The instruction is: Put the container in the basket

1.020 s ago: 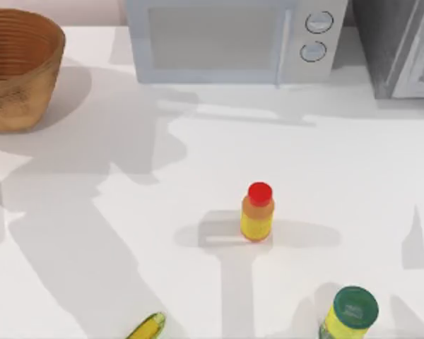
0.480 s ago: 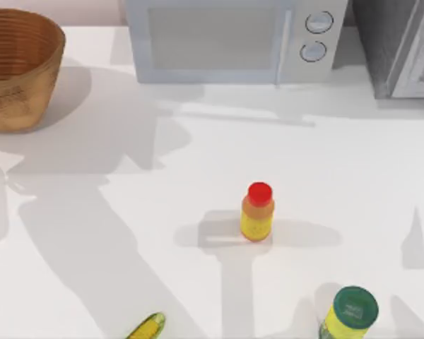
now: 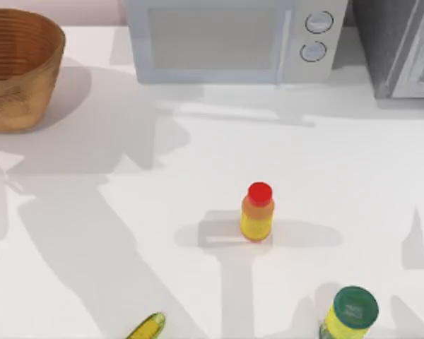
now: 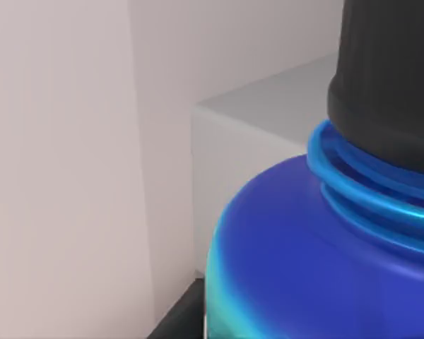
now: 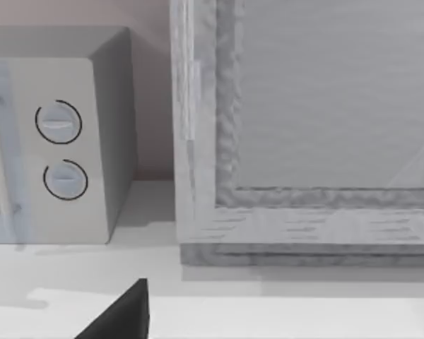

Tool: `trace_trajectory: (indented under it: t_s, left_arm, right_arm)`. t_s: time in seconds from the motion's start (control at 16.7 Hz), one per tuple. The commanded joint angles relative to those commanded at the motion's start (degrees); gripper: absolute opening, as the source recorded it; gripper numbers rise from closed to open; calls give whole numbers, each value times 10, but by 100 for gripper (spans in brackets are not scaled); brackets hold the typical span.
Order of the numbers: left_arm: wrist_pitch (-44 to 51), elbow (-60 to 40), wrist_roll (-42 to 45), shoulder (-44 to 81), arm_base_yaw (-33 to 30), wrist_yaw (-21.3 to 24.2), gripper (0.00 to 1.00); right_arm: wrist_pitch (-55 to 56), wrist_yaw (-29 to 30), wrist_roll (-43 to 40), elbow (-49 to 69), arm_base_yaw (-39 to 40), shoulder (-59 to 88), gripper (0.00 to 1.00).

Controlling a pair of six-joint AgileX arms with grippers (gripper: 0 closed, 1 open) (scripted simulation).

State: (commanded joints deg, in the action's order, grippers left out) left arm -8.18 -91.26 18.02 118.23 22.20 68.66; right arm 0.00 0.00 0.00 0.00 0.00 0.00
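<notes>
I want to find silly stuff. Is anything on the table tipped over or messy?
Nothing looks spilled or broken. The small yellow bottle and the green-lidded jar stand upright, and the basket sits level at the table's far left. One yellow thing at the table's near edge lies flat; I cannot tell what it is.

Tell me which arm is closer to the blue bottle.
Left. The blue bottle sits right up against the left arm's wrist camera, its black cap looming close. The right wrist camera faces the microwave and a grey cabinet, with no bottle nearby.
</notes>
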Motion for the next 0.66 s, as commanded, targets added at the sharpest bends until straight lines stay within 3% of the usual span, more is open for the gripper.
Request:
trace_trajectory:
  t_s: [0.3,0.66]
  left_arm:
    - [0,0,0,0,0,0,98]
    - [0,0,0,0,0,0,100]
  right_arm:
    - [0,0,0,0,0,0,100]
    - [0,0,0,0,0,0,100]
